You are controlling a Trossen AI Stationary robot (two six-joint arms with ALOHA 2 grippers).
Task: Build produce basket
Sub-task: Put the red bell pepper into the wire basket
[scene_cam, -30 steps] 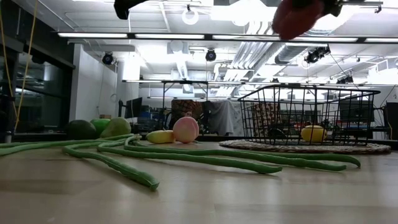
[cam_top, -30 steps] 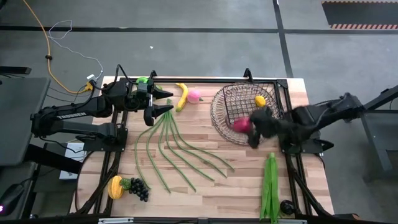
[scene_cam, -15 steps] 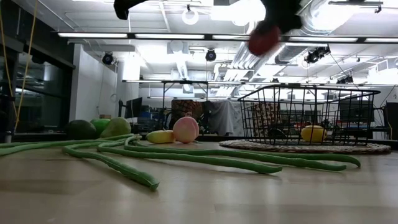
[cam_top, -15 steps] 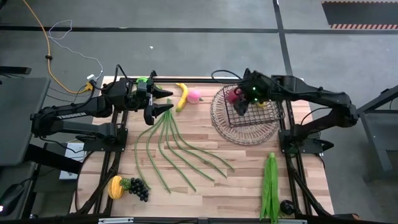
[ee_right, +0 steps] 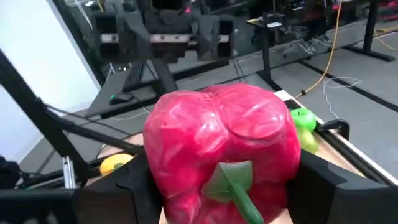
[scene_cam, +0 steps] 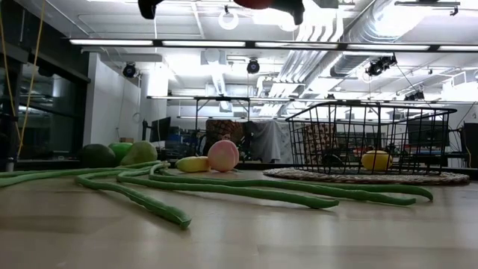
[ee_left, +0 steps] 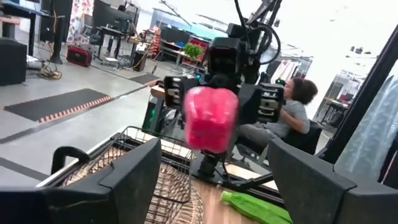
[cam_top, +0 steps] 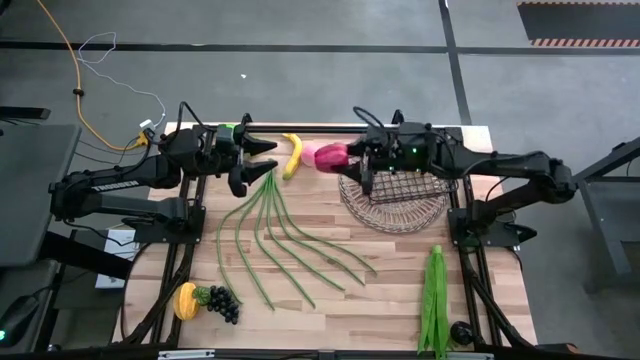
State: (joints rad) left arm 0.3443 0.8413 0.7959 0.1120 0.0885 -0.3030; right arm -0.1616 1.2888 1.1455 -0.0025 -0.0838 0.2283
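The red pepper [cam_top: 331,155] hangs in the air at the basket's left rim, shut in my right gripper [cam_top: 338,156], which reaches in from the right. The wire basket [cam_top: 395,195] sits on a round mat; the lemon [scene_cam: 376,160] lies inside. My left gripper [cam_top: 272,161] is open, held above the top of the long green beans [cam_top: 280,235], facing the pepper [ee_left: 211,118]. Banana [cam_top: 292,155], peach [scene_cam: 223,155], pear [scene_cam: 140,153], avocado [scene_cam: 97,155] and green apple [cam_top: 230,128] rest on the table's far side. My right gripper pinches the red pepper between its two fingers [ee_right: 320,180], one on each side of its body [ee_right: 283,155]. The fingers lie about level, coming from the table's right. The pepper is lifted clear, on its side, its green stem [ee_right: 233,180] toward my wrist.
Dark grapes [cam_top: 222,302] and a yellow-orange fruit [cam_top: 185,300] lie at the near left corner, leafy greens [cam_top: 433,295] at the near right. Beans fan across the middle. A person [ee_left: 298,106] sits beyond the table's right side.
My right gripper has carried the red pepper from the basket's near side across the basket toward the far edge, then left past its rim, toward my left gripper. It has stayed shut on the pepper throughout.
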